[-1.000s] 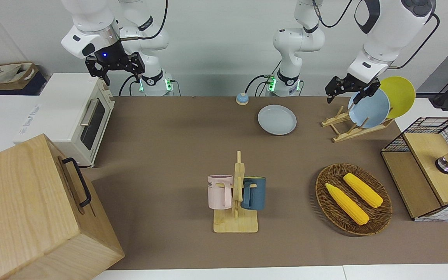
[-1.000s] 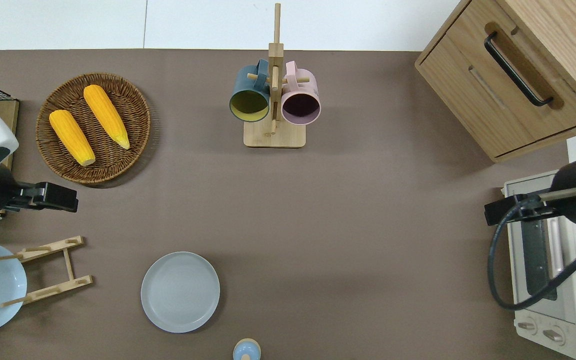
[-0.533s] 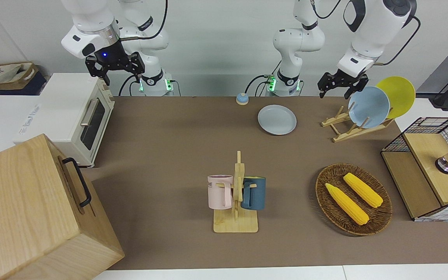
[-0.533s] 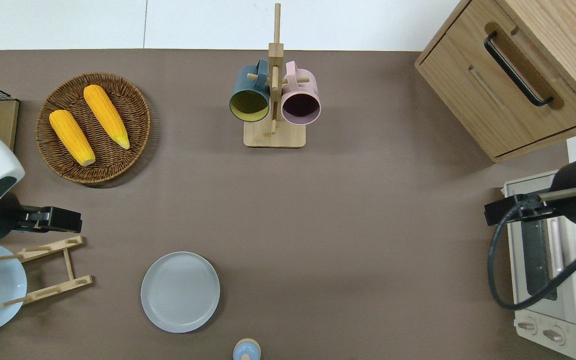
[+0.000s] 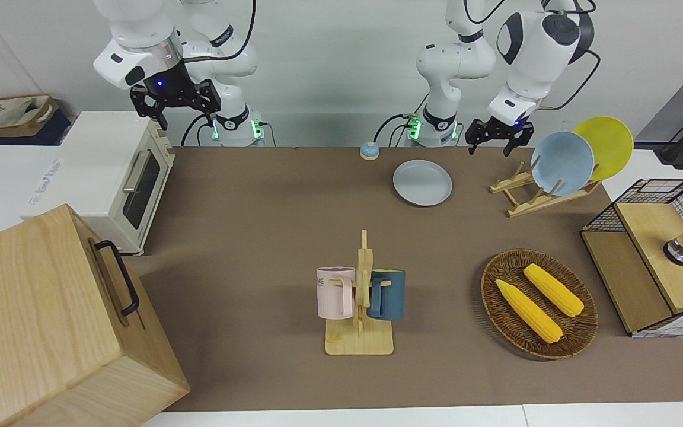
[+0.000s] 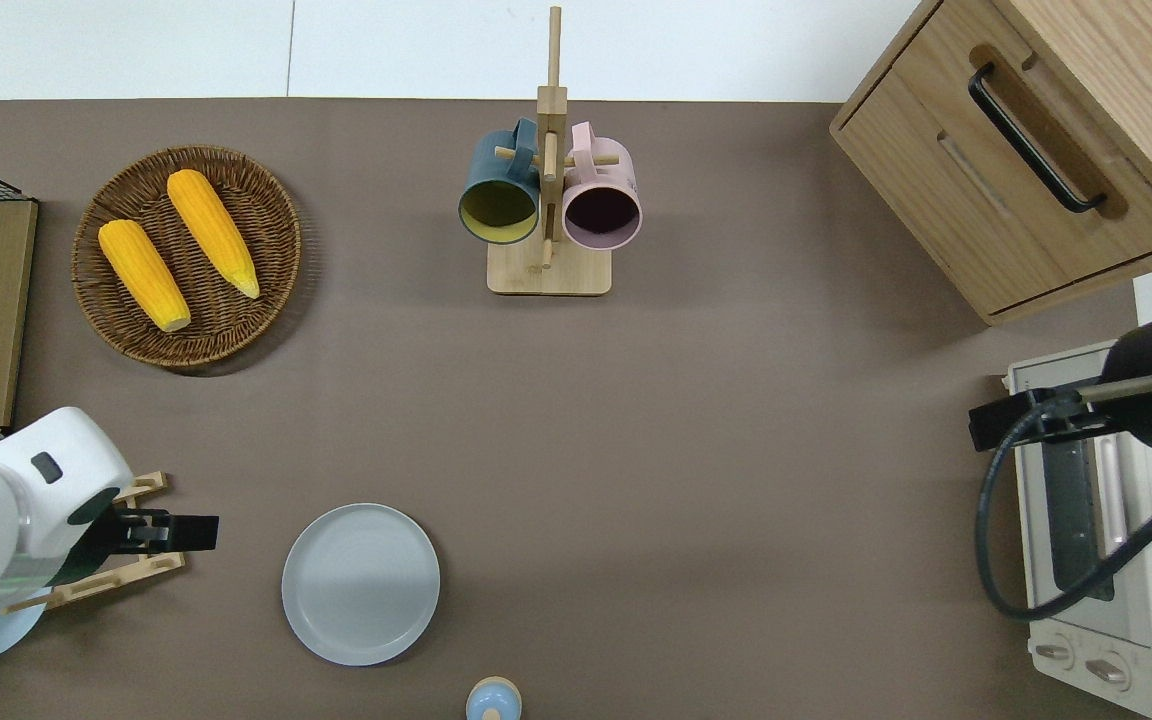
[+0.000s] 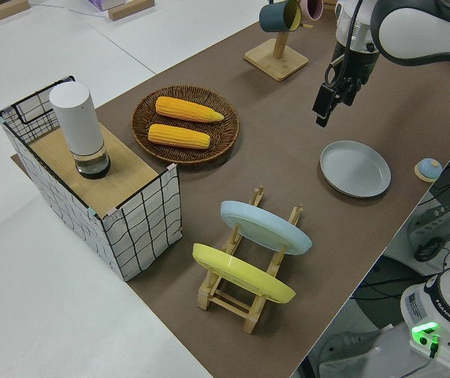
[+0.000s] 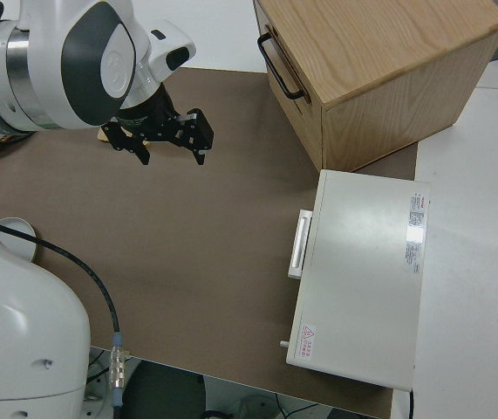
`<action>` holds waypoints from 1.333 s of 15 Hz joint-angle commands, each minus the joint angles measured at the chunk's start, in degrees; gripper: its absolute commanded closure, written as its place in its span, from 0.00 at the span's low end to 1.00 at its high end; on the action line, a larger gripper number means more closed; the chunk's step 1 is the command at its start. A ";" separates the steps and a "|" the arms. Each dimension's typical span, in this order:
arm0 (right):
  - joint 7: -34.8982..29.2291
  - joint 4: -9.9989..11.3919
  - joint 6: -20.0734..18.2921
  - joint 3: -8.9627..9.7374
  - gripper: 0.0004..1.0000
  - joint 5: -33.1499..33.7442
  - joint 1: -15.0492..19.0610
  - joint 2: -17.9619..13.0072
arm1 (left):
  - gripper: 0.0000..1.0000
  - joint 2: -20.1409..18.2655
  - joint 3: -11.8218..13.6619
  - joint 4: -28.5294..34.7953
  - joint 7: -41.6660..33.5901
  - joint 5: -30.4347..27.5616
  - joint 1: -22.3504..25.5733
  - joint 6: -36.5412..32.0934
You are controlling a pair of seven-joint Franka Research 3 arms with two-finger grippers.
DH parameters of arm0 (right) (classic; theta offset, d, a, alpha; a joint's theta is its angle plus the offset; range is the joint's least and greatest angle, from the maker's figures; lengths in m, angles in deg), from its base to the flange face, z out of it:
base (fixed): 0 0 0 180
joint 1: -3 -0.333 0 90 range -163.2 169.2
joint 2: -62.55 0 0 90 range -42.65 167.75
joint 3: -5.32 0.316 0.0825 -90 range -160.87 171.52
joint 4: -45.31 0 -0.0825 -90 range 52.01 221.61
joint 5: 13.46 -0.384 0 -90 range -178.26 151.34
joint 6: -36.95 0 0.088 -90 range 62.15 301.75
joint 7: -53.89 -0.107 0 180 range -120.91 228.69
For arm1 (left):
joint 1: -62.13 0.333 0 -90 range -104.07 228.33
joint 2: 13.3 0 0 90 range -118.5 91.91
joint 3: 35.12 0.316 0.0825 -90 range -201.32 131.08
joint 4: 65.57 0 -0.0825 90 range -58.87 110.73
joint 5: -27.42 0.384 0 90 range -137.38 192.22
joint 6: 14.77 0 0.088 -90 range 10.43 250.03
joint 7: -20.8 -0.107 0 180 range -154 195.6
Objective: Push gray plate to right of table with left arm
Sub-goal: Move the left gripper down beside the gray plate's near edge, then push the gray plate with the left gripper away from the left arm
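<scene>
Your left gripper point(image 6: 198, 531) has swung since a second ago: it hung between the basket point(image 6: 283, 262) and the rack point(image 6: 131, 572) then, and now it hangs over the rack's end, just beside the gray plate point(image 6: 360, 583) and apart from it. Fingers spread, pinching nothing. The plate hasn't budged; it lies flat on the table point(image 6: 696, 420), near the robots' edge, between the rack and the little bell point(image 6: 493, 699). Your right arm is parked, its gripper point(image 5: 176, 102) spread too, same as before.

Now the count. Three plates: the gray one on the table, a blue plate point(image 5: 562, 163) and a yellow plate point(image 5: 611, 145) leaning in the rack. Two corn cobs point(image 6: 176, 249) in the basket. Two mugs on the mug tree point(image 6: 549, 268): a dark blue mug point(image 6: 498, 195) and a pink mug point(image 6: 602, 200). One toaster oven point(image 5: 104, 178), one wooden cabinet point(image 6: 1036, 150), one wire crate point(image 7: 91, 193) with a white cylinder point(image 7: 79, 126) standing on it.
</scene>
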 commanded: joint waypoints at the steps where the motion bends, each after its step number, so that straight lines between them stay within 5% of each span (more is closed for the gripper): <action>1: -0.75 -0.53 -0.89 0.92 0.02 -0.25 1.07 -0.14 | 0.00 -4.97 -0.04 9.67 -0.19 -0.56 -1.07 7.47; 8: -0.66 -0.53 -0.89 0.92 0.02 -0.25 1.15 -0.14 | 0.00 -4.10 -0.13 17.94 0.43 -0.65 -1.25 18.20; 20: -0.66 -0.53 -0.89 0.92 0.02 -0.25 1.07 -0.14 | 0.00 1.44 -0.39 21.37 3.49 -0.82 -2.56 25.76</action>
